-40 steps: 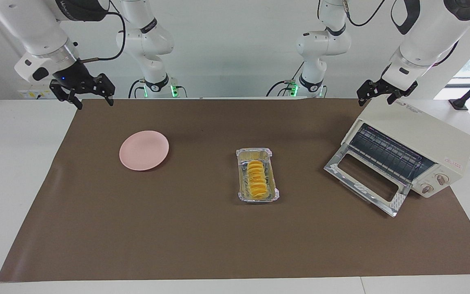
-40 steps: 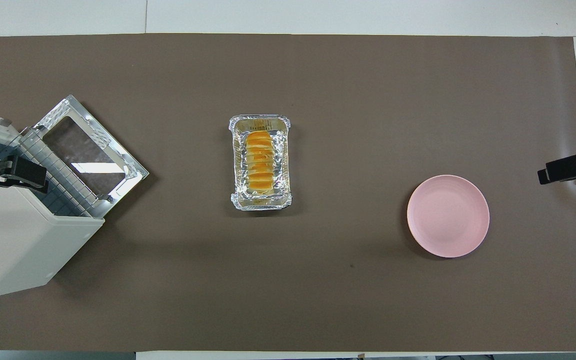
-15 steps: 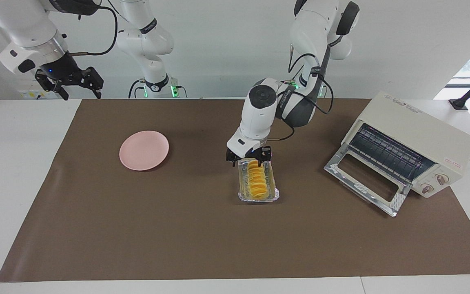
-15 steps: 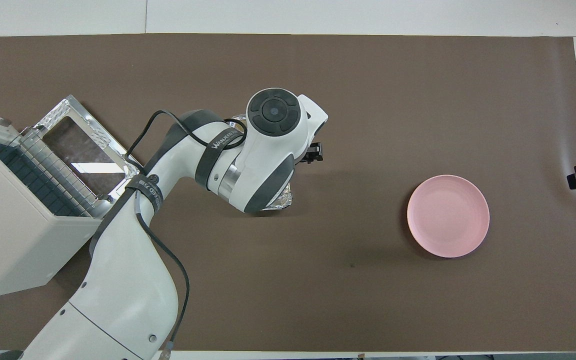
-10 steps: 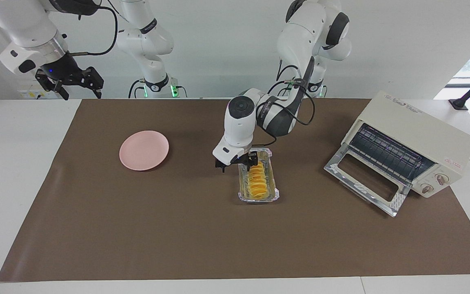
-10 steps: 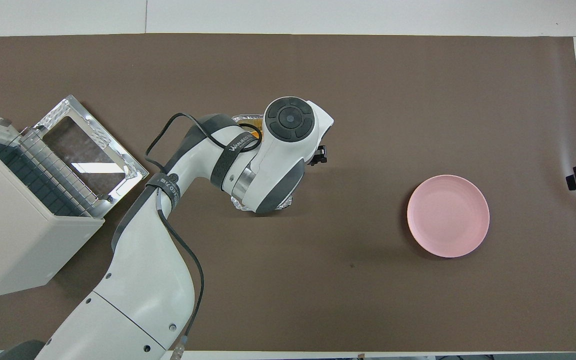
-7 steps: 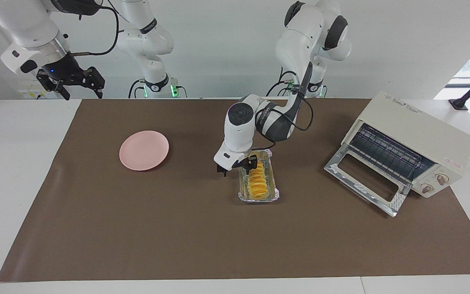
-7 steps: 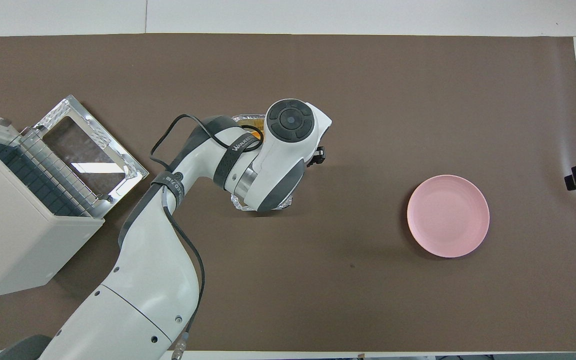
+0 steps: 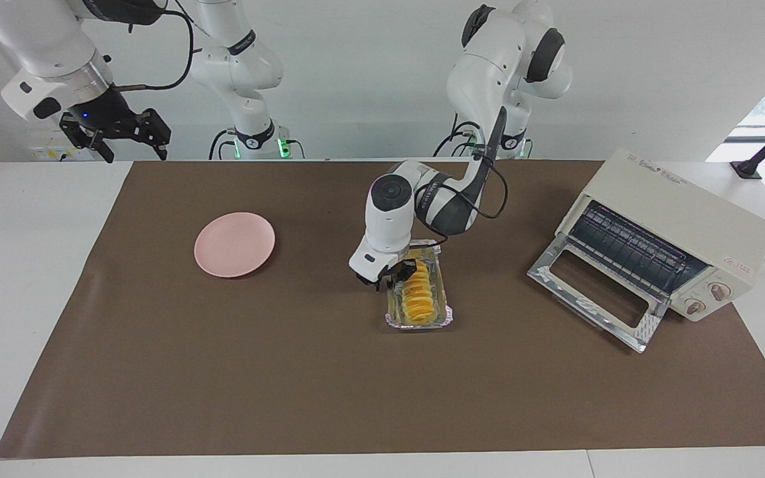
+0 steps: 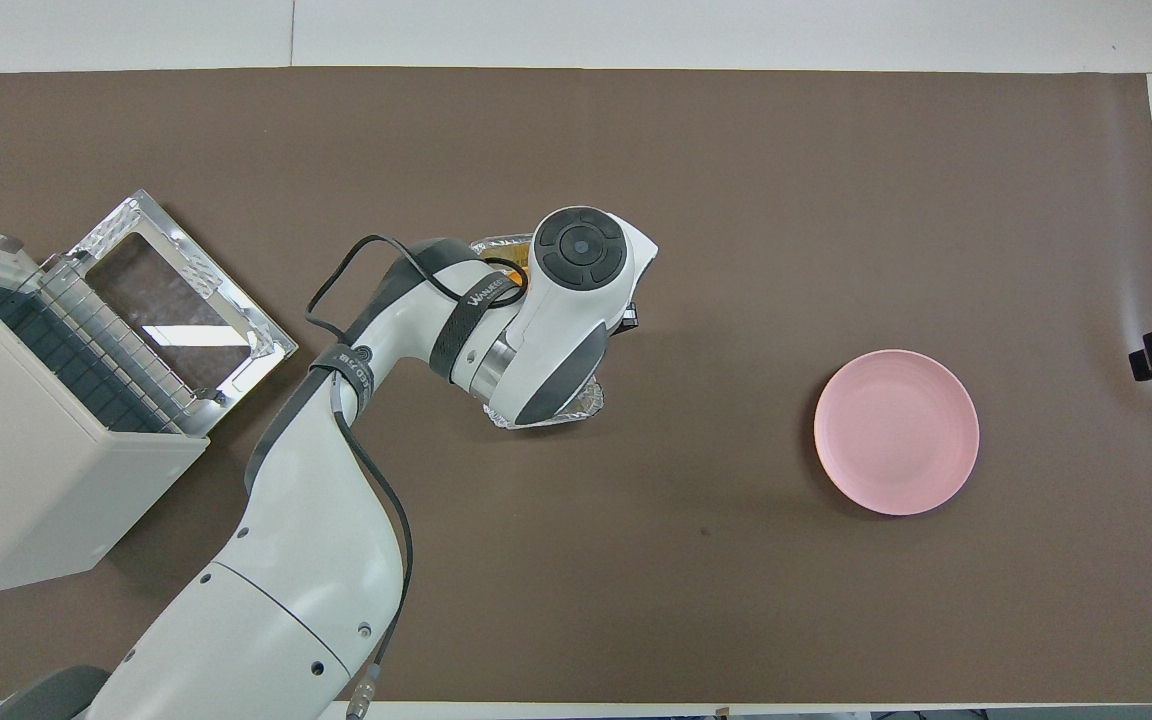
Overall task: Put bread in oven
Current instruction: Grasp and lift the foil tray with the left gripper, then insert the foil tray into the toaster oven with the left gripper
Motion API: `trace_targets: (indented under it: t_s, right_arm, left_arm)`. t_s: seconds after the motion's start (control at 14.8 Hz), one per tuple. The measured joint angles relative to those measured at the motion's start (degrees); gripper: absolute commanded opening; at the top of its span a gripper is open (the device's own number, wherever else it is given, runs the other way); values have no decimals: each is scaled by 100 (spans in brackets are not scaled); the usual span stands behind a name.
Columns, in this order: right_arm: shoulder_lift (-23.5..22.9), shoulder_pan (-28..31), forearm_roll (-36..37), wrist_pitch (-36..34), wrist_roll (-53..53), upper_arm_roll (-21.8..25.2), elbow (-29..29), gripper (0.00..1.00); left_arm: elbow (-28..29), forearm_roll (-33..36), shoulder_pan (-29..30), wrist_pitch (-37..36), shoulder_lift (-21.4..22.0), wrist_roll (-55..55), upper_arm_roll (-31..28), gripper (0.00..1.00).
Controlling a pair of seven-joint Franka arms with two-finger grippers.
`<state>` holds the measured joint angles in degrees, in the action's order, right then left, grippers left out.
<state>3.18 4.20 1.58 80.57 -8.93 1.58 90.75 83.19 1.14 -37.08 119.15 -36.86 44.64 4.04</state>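
the left claw [image 9: 392,280] is down at the foil tray [image 9: 447,312], at the tray's long rim toward the right arm's end of the surface [image 9: 289,372]. its fingertips are clenched together on that rim; in the overhead view the left arm covers most of the tray and the claw itself, so the contact is read from the facing view alone.

the bread [image 9: 416,295] lies lengthwise in the foil tray, near the middle of the surface. it is not gripped by the claw; the clenched fingertips sit just beside its end nearer the robots.

the oven [image 9: 681,219] stands at the left arm's end of the surface. its glass door [image 9: 595,292] is folded down flat in front of it, and the wire rack [image 9: 628,249] is visible inside. the bread is well apart from the oven.

the right claw [image 9: 117,136] waits raised over the bare edge of the surface at the right arm's end, with its fingers spread and nothing between them.

a pink plate [image 9: 234,243] rests on the surface between the tray and the right arm's end.
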Motion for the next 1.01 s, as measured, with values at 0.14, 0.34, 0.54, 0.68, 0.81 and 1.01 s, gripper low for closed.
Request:
trace_targets:
  t_s: [0.14,0.34,0.54,0.68,0.81,1.01]
  right_arm:
    - [0,0,0,0,0,0,0,100]
    - [0,0,0,0,0,0,0,100]
    - [0,0,0,0,0,0,0,100]
    - [0,0,0,0,0,0,0,100]
    - [0,0,0,0,0,0,0,100]
    - [0,0,0,0,0,0,0,100]
  left_arm:
    - [-113,-19,7,-181,28,82,-42,0]
    - [-677,-43,74,-903,166,167,-225,0]
    - [-1043,-47,104,-1687,372,185,-1098,0]
    - [-1069,-67,312,-1967,544,173,-1746,0]
    - [-1058,-82,884,-2154,638,122,-1969,0]
    - [-878,-112,1651,-2196,660,44,-1985,0]
